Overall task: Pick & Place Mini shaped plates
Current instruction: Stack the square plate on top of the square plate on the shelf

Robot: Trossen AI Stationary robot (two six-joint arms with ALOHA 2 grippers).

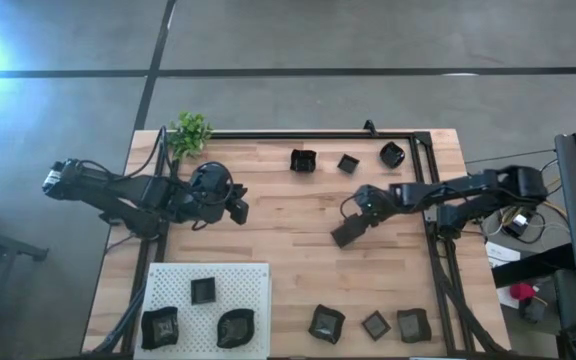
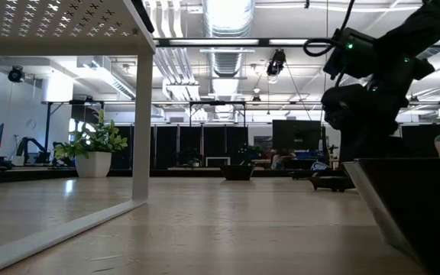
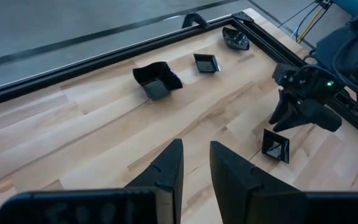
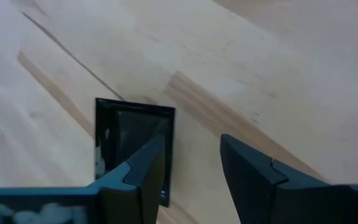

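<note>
My right gripper (image 1: 354, 222) (image 4: 192, 155) hangs open, pointing steeply down, right over a small black square plate (image 1: 345, 234) (image 4: 126, 134) that sits on the wood in the middle of the table. One finger (image 4: 143, 168) stands over the plate's inside near its rim; the other stands over bare wood beside it. My left gripper (image 1: 239, 210) (image 3: 196, 163) waits open and empty above the table's left half. Three black plates (image 1: 347, 162) sit in a row by the far edge. Three more (image 1: 375, 324) line the near edge. My right gripper straddles one rim (image 4: 169, 127) of the square plate from above, one finger inside and one outside. Whether either finger touches the plate I cannot tell: the finger itself hides the spot. The plate rests on the table.
A white perforated board (image 1: 253, 283) on legs stands at the near left with three dark plates (image 1: 203, 290) on it. A small green plant (image 1: 190, 133) sits at the far left corner. A black frame rail (image 1: 430, 215) runs along the table's right and far sides.
</note>
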